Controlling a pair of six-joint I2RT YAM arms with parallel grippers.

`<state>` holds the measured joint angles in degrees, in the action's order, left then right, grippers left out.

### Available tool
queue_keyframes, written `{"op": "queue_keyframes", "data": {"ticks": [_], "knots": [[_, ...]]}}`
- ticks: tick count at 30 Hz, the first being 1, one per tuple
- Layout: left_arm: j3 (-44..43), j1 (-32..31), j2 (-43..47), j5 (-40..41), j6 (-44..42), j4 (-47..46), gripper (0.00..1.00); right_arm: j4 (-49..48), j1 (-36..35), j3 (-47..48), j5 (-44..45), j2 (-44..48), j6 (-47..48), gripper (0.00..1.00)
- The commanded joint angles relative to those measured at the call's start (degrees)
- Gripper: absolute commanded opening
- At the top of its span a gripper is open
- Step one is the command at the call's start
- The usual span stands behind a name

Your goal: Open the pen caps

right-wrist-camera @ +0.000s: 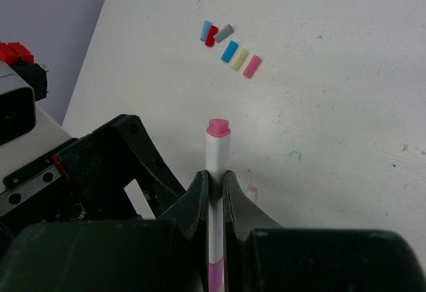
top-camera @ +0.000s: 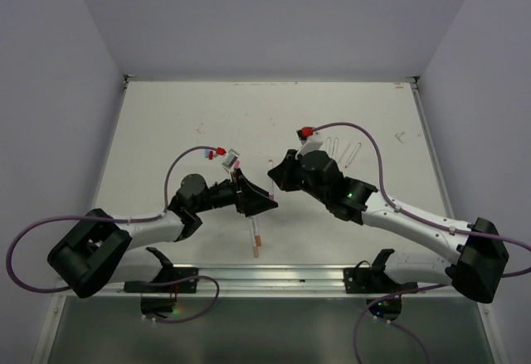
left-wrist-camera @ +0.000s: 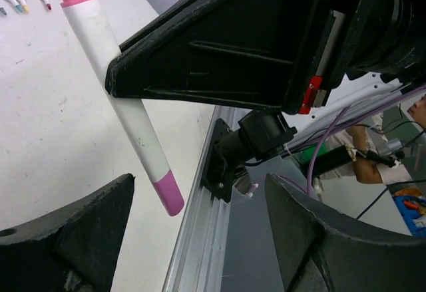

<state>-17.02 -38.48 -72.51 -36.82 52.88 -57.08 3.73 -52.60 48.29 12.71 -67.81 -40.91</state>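
Pen caps lie loose in a small cluster (right-wrist-camera: 229, 46) on the white counter (right-wrist-camera: 346, 146), short plastic pieces in blue, red, grey, yellow and pink, seen from overhead and by the right wrist camera. That view also shows the right jaws closed on a thin white-barrelled marker pen (right-wrist-camera: 217, 151). Its long axis runs straight away from the camera, with a short pink end (right-wrist-camera: 217, 128) pointing out over the counter. Only the left wrist view shows the pen's whole length: a steep diagonal, short pink end upper left, a longer pink cap (left-wrist-camera: 170, 194) lower right, beside an aluminium rail (left-wrist-camera: 200, 239). The left jaws stand wide apart, either side of that lower cap, touching nothing. From overhead the held pen is mostly visible; another white pen (top-camera: 255, 244) lies flat near the rail
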Motion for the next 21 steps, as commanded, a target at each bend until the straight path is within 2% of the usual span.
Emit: {"op": "queue_keyframes", "data": {"ticks": [1, 6, 14, 15, 17, 19, 21], "knots": [[-2.32, -0.54, -1.14, 0.78, 1.96, -3.04, 0.79, -6.62, -0.14, -0.92, 1.26, 0.49, 1.09, 0.0], [-2.5, -0.63, -2.99, 1.66, 3.1, -3.21, 0.62, -8.56, -0.22, -2.23, 2.67, 1.1, 0.39, 0.0], [-2.58, -1.07, -4.3, 2.54, 3.1, -2.6, 0.4, -9.26, -0.31, -3.03, 4.52, 2.6, -0.14, 0.0], [-2.76, -1.16, -4.39, 2.63, 3.19, -2.6, 0.33, -9.44, -0.31, -3.29, 4.52, 2.68, -0.23, 0.0], [-2.93, -1.25, -4.74, 2.72, 3.28, -2.51, 0.27, -10.05, -0.22, -3.56, 4.43, 2.86, -0.67, 0.0], [-3.11, -1.42, -4.75, 2.8, 3.28, -2.51, 0.15, -10.14, -0.22, -3.56, 4.25, 3.04, -1.02, 0.0], [-3.72, -1.51, -5.18, 2.98, 3.02, -1.11, 0.0, -10.23, -0.22, -3.56, 3.9, 3.3, -1.19, 0.0]]}}
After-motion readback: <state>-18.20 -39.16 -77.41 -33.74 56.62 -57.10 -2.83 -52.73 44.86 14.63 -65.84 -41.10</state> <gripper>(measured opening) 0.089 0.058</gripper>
